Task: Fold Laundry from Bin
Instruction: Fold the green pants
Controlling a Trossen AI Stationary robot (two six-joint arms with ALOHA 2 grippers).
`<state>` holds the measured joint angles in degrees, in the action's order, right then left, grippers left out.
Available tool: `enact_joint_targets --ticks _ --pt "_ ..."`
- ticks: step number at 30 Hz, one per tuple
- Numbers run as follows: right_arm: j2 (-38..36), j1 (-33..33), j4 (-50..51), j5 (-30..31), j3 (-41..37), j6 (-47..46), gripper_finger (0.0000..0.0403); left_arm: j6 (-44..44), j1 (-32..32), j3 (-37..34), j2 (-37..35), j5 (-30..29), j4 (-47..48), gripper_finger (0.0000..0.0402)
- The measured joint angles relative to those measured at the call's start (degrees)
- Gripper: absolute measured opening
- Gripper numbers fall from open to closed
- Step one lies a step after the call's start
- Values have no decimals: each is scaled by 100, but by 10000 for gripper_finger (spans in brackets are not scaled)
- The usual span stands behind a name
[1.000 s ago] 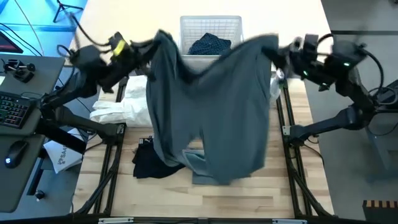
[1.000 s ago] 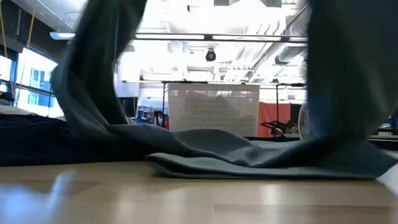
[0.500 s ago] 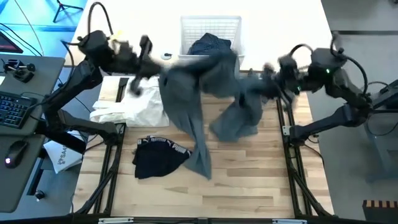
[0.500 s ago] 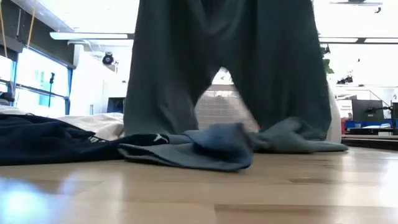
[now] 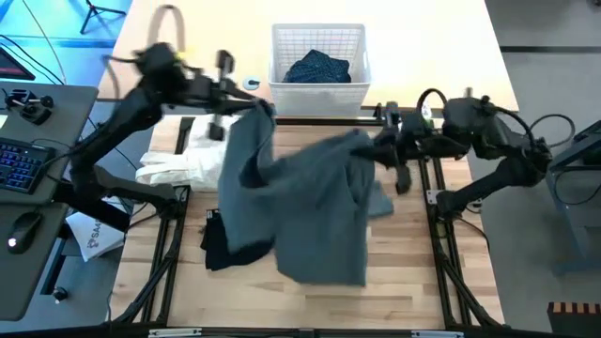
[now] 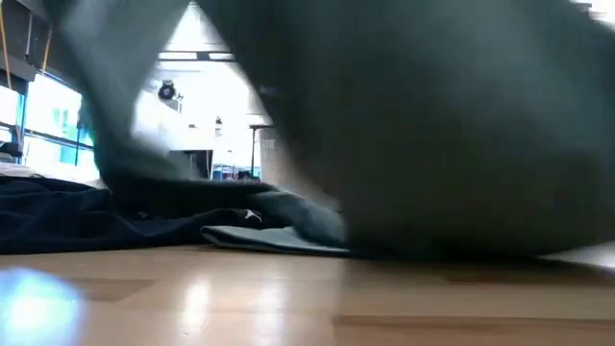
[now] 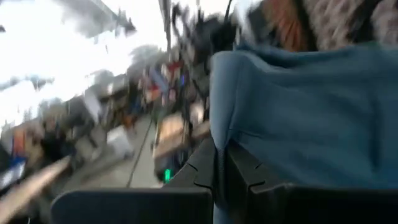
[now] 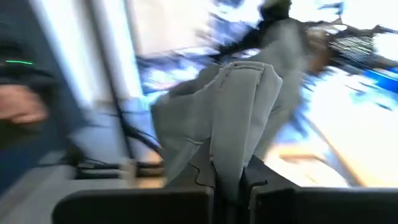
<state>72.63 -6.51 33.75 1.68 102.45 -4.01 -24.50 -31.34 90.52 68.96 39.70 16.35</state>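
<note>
I hold grey-green trousers (image 5: 315, 211) pinched in left gripper (image 5: 264, 108) and right gripper (image 5: 376, 148). Trousers may slip, or land bunched on black piece (image 5: 223, 249).

No readable txt anywhere. White card (image 5: 94, 237) at the table's left edge has dark print, too small/blurred to read. White mark on black garment (image 6: 252, 217) in low view, not legible.

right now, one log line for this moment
left claw: shut on trousers | right claw: shut on trousers | trousers: held up, hem on table | bin: behind
</note>
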Motion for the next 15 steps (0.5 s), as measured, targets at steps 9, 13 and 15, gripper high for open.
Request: enact_joint_targets --ticks 9,13,15 --pt "-148 623 1651 2984 170 130 2 -750 -403 -94 1652 -1017 -2037 0" --pt "-193 302 1495 4610 766 814 2 -1380 -415 151 2151 -809 -3943 0" --pt "-155 49 1300 4683 1011 1370 2 -1292 -434 405 2251 -736 -3951 0"
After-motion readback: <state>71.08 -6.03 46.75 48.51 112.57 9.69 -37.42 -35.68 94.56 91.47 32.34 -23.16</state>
